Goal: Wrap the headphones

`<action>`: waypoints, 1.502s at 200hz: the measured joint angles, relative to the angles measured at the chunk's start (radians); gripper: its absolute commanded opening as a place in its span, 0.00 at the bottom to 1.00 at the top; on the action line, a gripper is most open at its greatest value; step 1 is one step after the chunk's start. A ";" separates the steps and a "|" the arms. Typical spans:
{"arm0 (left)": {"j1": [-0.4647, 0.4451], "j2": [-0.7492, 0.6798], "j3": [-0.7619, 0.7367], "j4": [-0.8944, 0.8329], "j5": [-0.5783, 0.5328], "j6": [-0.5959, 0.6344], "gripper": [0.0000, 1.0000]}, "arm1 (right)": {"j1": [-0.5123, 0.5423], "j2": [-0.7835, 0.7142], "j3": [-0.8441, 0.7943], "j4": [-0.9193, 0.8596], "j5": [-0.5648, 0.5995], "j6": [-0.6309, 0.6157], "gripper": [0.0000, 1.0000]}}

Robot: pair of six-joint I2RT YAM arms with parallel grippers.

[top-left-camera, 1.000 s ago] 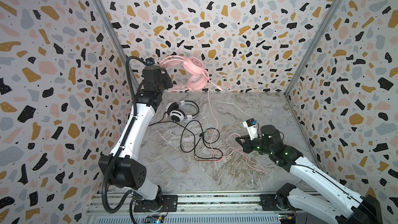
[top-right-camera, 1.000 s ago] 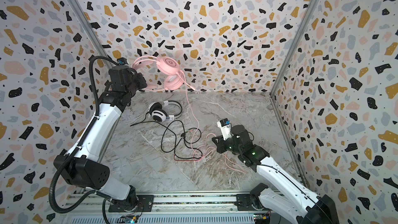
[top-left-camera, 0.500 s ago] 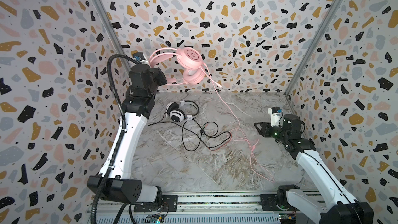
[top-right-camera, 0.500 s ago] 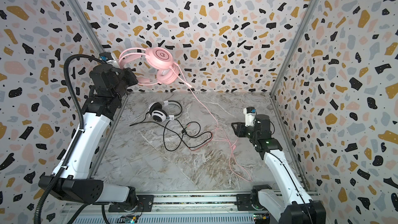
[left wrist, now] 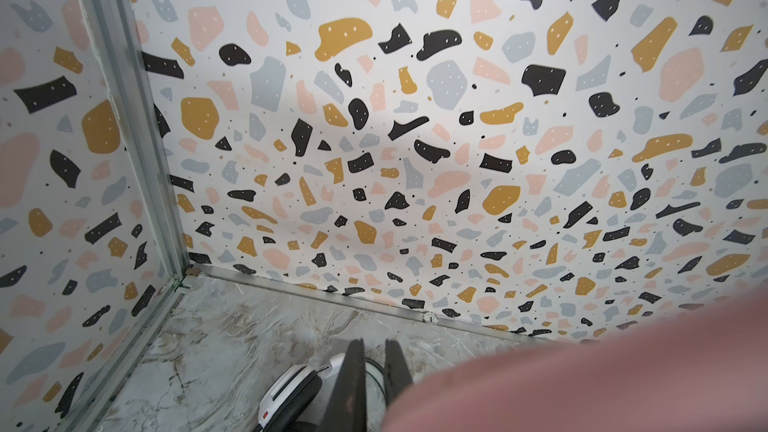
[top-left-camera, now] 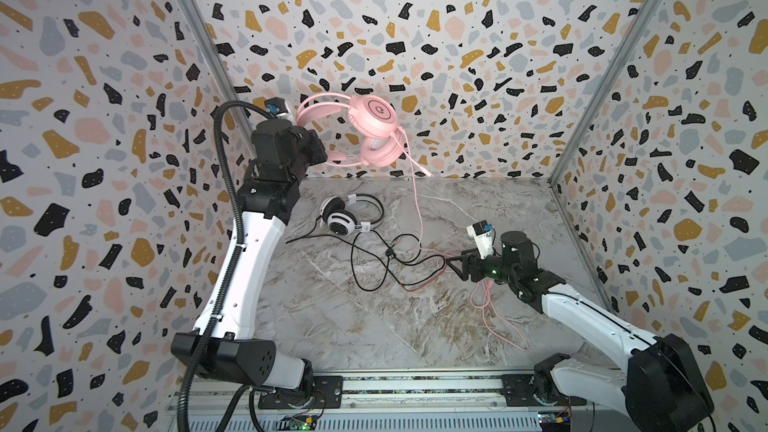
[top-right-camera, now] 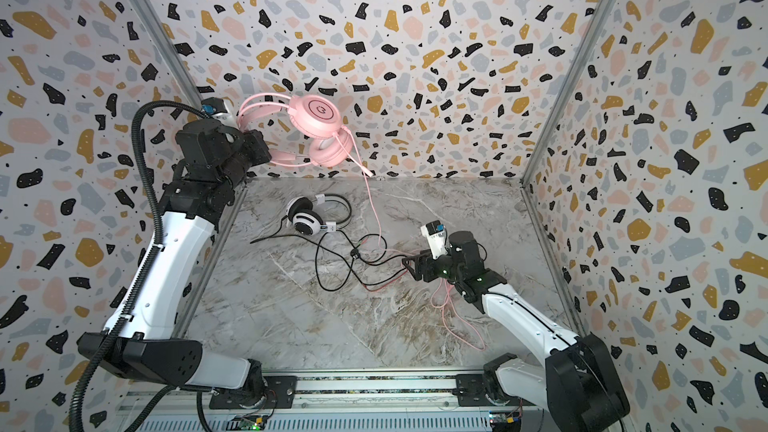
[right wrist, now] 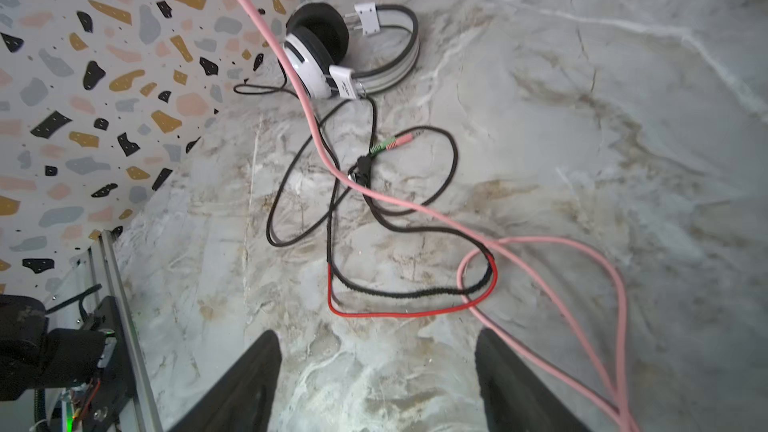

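Pink headset (top-left-camera: 376, 118) aloft near back wall (top-left-camera: 457, 56). Its headband is clamped in the left hand (top-left-camera: 321, 152), with the earcups hanging just beyond that hand. Pink cable (top-left-camera: 419, 218) falls from an earcup to the table (top-left-camera: 353, 326), passes the right hand (top-left-camera: 451, 264) and loops behind it. Right hand low over table, fingers (right wrist: 249, 376) spread wide, gripping nothing; cable runs beside one finger, contact unclear. White striped headset (top-left-camera: 343, 218) lies on table below the pink one, well apart from both hands. Its black cable (top-left-camera: 357, 272) sprawls toward the right hand.
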 measured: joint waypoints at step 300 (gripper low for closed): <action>-0.247 0.159 -0.036 -0.051 -0.436 0.201 0.00 | 0.204 0.039 0.392 -0.311 0.357 -0.187 0.00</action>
